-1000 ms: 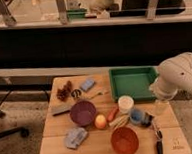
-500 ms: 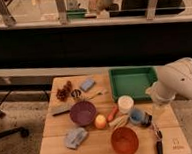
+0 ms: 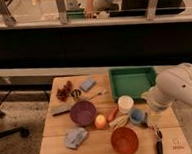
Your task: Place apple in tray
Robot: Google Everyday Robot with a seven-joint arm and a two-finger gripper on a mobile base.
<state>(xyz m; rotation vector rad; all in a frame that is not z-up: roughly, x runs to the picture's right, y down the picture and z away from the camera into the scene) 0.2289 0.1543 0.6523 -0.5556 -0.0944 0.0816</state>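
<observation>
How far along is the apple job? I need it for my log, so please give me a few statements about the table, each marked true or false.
1. The apple lies in the tray. False: it sits on the table, between the purple bowl and the carrot.
2. The tray sits at the far right of the table. True.
3. The gripper is over the apple. False: it hangs at the table's right side, beside the blue cup, well apart from the apple.
4. The orange bowl stands nearer the front edge than the purple bowl. True.
</observation>
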